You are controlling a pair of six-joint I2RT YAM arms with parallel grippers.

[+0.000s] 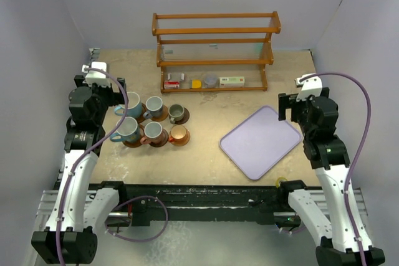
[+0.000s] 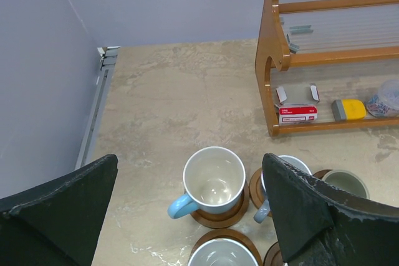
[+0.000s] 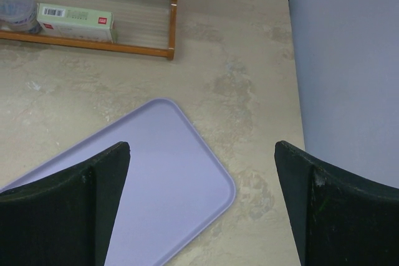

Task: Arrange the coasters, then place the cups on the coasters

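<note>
Your six cups (image 1: 154, 105) stand upright, each on a brown wooden coaster (image 2: 217, 221), in two rows of three: two large light blue, one grey-blue, one pinkish-brown, one grey-green and one orange, all pale inside. They sit just below and ahead of the left gripper (image 2: 190, 166), whose fingers are spread wide and hold nothing; a light blue mug (image 2: 214, 182) stands on its coaster below them. The right gripper (image 3: 202, 147) is equally wide and empty above the lavender tray (image 3: 162, 172). Beyond both grippers, a wooden rack (image 1: 215, 51) holds small boxes.
</note>
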